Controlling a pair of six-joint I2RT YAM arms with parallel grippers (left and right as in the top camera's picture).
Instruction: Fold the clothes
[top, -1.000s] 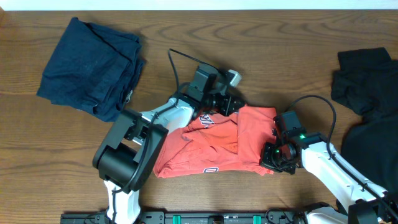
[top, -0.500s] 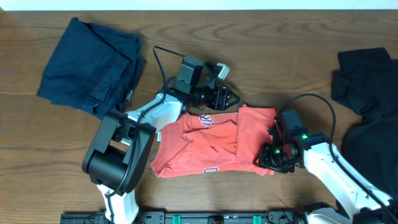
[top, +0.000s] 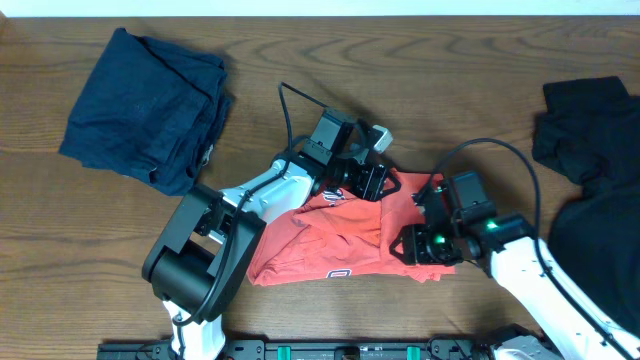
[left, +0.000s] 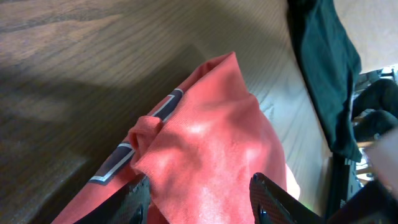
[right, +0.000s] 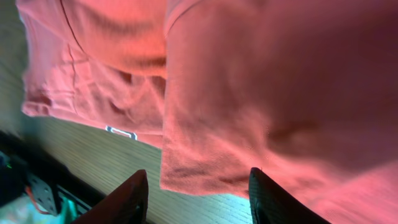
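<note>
Hovering over coral-red T-shirt | left tool parted, cloth between | right tool parted, astride shirt edge

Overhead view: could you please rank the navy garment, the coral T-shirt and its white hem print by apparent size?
Navy garment and coral T-shirt: alike, the shirt being partly covered.
Then the white hem print.

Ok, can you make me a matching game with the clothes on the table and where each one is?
Things:
1. red T-shirt
2. navy garment
3. black clothes

Places:
A. at the right edge
B. in the middle, under both arms
C. at the far left

Pairs: 1-B, 2-C, 3-A
</note>
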